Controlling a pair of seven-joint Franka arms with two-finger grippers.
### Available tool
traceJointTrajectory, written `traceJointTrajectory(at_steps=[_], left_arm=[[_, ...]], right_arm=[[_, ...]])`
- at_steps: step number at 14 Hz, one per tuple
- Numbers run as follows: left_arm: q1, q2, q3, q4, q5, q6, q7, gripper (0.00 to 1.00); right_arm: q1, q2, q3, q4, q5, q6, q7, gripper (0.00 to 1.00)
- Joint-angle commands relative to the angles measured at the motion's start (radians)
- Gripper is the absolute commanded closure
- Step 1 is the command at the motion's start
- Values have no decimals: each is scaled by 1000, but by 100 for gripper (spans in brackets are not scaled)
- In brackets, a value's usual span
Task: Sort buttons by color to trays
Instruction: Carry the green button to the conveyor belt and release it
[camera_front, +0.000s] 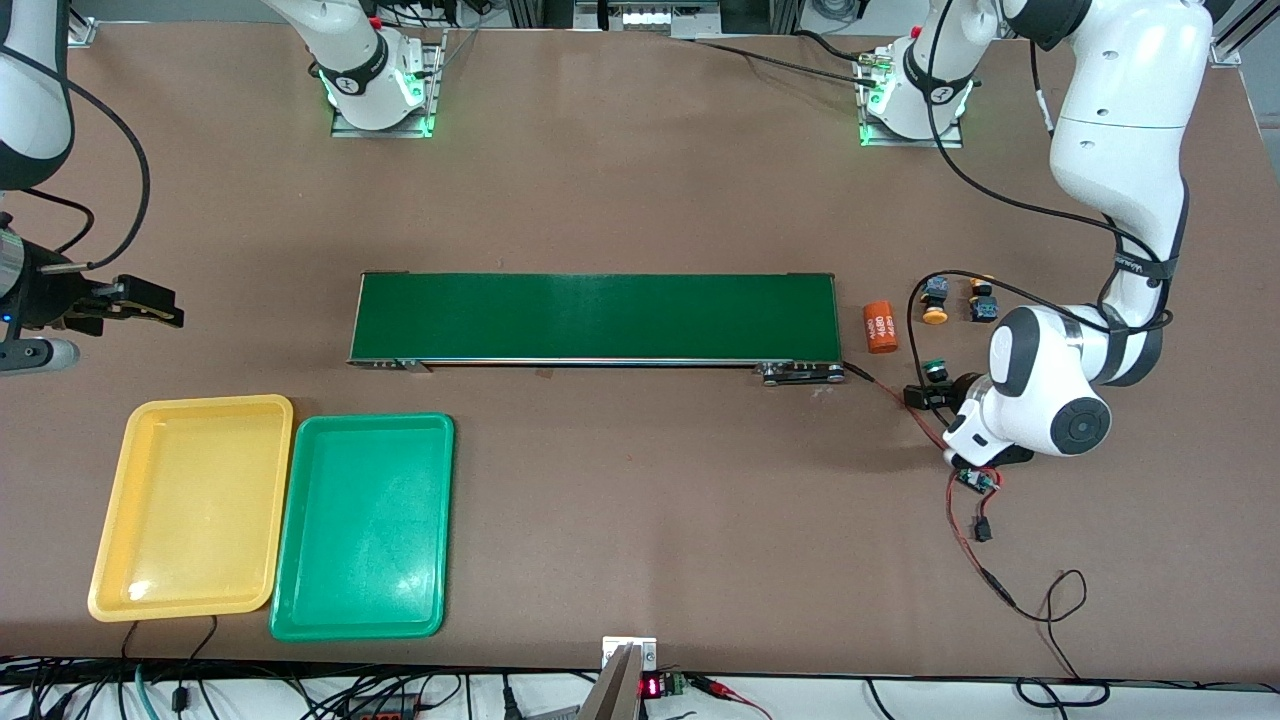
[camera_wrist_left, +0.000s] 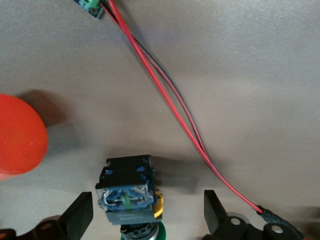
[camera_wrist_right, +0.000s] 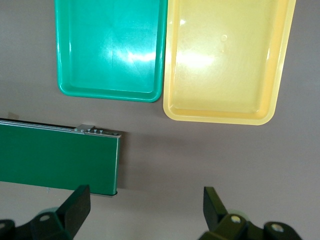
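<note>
A green-capped button (camera_wrist_left: 126, 192) lies on its side on the table between the fingers of my left gripper (camera_wrist_left: 147, 217). The gripper is open, with a gap on each side of the button's dark block body. In the front view this button (camera_front: 936, 369) shows just beside the left wrist, which hides most of the left gripper (camera_front: 932, 396). Two yellow-capped buttons (camera_front: 935, 300) (camera_front: 982, 301) stand farther from the front camera. The yellow tray (camera_front: 190, 505) and the green tray (camera_front: 365, 525) lie side by side at the right arm's end. My right gripper (camera_front: 150, 303) hangs open and holds nothing.
An orange cylinder (camera_front: 881, 326) lies between the buttons and the dark green conveyor belt (camera_front: 595, 317). Red-black wires (camera_wrist_left: 170, 95) run past the left gripper to a tiny circuit board (camera_front: 975, 481). In the right wrist view both trays (camera_wrist_right: 110, 47) (camera_wrist_right: 225, 60) and the belt's end (camera_wrist_right: 60, 157) show.
</note>
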Motion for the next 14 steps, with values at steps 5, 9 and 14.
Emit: traceJointTrajectory(at_steps=[5,9,14], left_arm=[[19,-16,-3,-2,-14,-37,30,78],[7,-68,-4,13,-12,-89,56,98],[4,-168,-91,100,-12,-190,54,98]], right_arm=[[-2,-2,4,-13,14,-35,-14,0],[-2,-1,4,-14,14,-54,-13,0],[-3,5,4,-16,16,-87,-14,0]])
